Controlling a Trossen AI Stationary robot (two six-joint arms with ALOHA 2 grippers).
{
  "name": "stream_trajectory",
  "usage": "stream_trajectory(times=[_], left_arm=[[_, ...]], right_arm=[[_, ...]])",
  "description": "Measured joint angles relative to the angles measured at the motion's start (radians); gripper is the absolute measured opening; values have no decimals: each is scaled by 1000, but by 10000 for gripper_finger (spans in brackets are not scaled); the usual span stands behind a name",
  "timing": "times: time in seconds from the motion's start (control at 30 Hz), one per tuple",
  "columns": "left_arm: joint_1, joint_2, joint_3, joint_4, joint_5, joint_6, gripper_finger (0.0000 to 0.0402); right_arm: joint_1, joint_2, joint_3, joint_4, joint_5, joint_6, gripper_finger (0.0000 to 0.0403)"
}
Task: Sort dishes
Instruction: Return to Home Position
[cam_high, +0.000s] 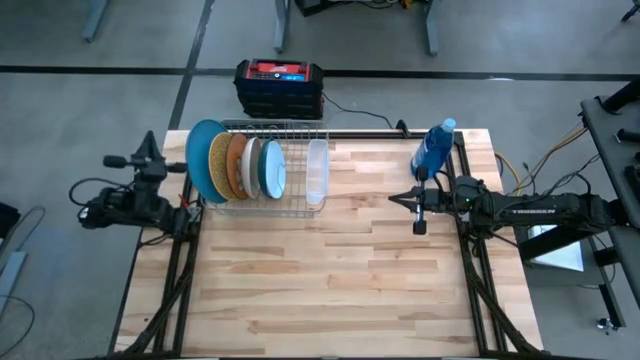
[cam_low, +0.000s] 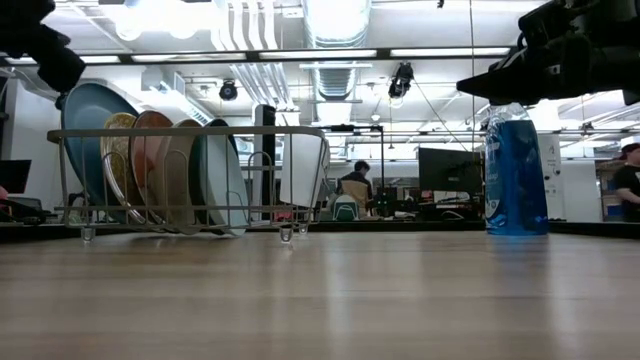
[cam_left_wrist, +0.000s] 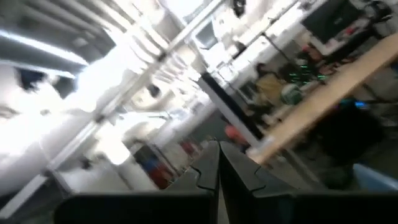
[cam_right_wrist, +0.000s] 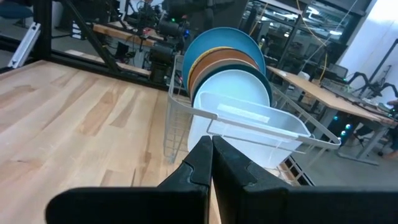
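Note:
Five plates stand on edge in a wire dish rack (cam_high: 270, 207) at the table's far left: large mid-blue (cam_high: 203, 160), gold speckled (cam_high: 220, 165), orange-brown, beige-grey (cam_high: 238, 165) and teal. They also show in the low view (cam_low: 150, 170) and the right wrist view (cam_right_wrist: 227, 74). My left gripper (cam_high: 150, 147) is shut and empty beyond the table's left edge, beside the rack. My right gripper (cam_high: 397, 198) is shut and empty at the table's right edge, pointing level toward the rack.
A clear plastic bin (cam_high: 317, 172) stands at the rack's right end. A blue bottle (cam_high: 434, 150) stands at the far right corner, just behind my right arm. A black and red box (cam_high: 279, 86) sits on the floor beyond the far edge. Bare wood (cam_high: 320, 270) lies toward the near edge.

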Motion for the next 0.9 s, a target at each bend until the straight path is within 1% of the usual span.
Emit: stream_trajectory(times=[0.03, 0.1, 0.2, 0.37, 0.63, 0.67, 0.73, 0.8, 0.9], left_arm=[[3, 0, -22, 33, 25, 34, 0], [14, -1, -38, 47, 70, 84, 0], [23, 0, -34, 48, 100, 94, 0], [23, 0, -30, 47, 20, 97, 0], [25, -1, -32, 47, 1, 94, 0], [25, -1, -32, 47, -22, 85, 0], [25, -1, -34, 47, -107, 49, 0], [25, -1, -34, 48, -167, 12, 0], [25, -1, -39, 48, -182, -5, 0]], right_arm=[[0, 0, 0, 0, 0, 0, 0], [0, 0, 0, 0, 0, 5, 0], [1, 1, 0, -4, 0, 7, 0], [1, 7, 0, -22, 0, 7, 0], [1, 32, 0, -23, 0, 12, 0], [1, 36, 0, -23, 0, 12, 0], [1, 45, 0, -23, -1, 12, 0], [1, 53, 0, -23, -1, 11, 0], [1, 59, 0, -23, -1, 11, 0]])
